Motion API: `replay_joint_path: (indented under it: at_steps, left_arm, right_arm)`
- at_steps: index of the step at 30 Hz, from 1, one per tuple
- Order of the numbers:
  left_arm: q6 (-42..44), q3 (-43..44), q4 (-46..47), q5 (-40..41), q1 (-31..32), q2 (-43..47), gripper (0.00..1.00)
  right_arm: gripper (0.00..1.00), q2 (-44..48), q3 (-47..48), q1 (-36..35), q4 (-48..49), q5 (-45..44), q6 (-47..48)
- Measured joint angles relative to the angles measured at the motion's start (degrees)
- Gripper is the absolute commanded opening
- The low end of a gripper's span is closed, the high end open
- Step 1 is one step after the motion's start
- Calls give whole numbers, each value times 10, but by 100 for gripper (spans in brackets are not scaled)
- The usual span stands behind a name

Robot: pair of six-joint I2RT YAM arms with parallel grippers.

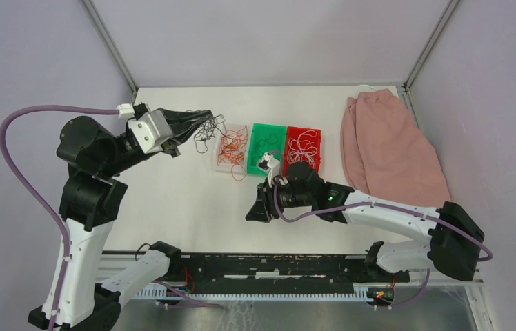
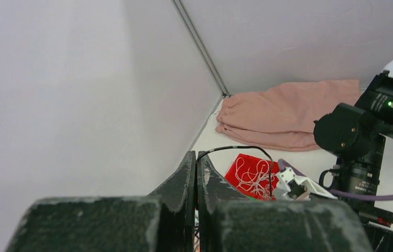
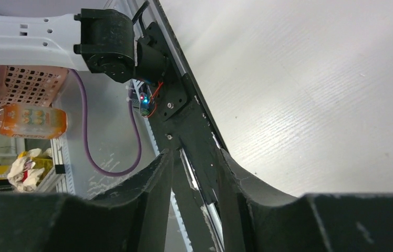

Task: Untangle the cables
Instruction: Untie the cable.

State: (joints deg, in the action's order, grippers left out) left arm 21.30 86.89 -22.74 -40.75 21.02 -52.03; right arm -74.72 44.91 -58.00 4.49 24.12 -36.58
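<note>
My left gripper (image 1: pixel 205 117) is raised at the back left and shut on black cables (image 1: pixel 206 131) that dangle from its tips. In the left wrist view the fingers (image 2: pixel 186 173) are pressed together on a thin black cable (image 2: pixel 247 149) that arcs off to the right. Orange-red cables (image 1: pixel 230 147) lie in a clear tray, black ones in a green tray (image 1: pixel 266 132), and white ones (image 2: pixel 255 176) in a red tray (image 1: pixel 314 132). My right gripper (image 1: pixel 252 211) is open and empty, low over the table in front of the trays, pointing toward the left.
A pink cloth (image 1: pixel 390 145) lies folded at the back right, also showing in the left wrist view (image 2: pixel 289 118). The black base rail (image 1: pixel 276 265) runs along the near edge. Walls enclose the left, back and right. An orange bottle (image 3: pixel 26 118) and a basket (image 3: pixel 29 84) sit off the table.
</note>
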Motion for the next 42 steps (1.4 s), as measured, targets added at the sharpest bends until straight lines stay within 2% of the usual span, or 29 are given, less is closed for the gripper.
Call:
replay_joint_path:
  at_steps: [7,12,20,24,30,36,42]
  left_arm:
    - [18,0,-35,-29,0,0,3]
    - [33,0,-75,-63,0,1,3]
    - [43,0,-125,-135,0,-6,3]
    - [42,0,-137,-164,0,-14,3]
    - [41,-17,-144,-191,0,-16,3]
    - [30,-48,-144,-201,0,-7,3]
    - [-24,-105,-113,-223,0,15,3]
  right_arm:
    - [59,68,77,19,-114,-32,62]
    - [69,121,156,71,-163,-47,109]
    - [81,130,224,104,-183,-52,149]
    - [87,100,236,105,-146,-26,142]
    - [86,33,240,84,-47,31,121]
    - [79,11,240,38,25,67,113]
    - [72,-6,240,32,73,74,105]
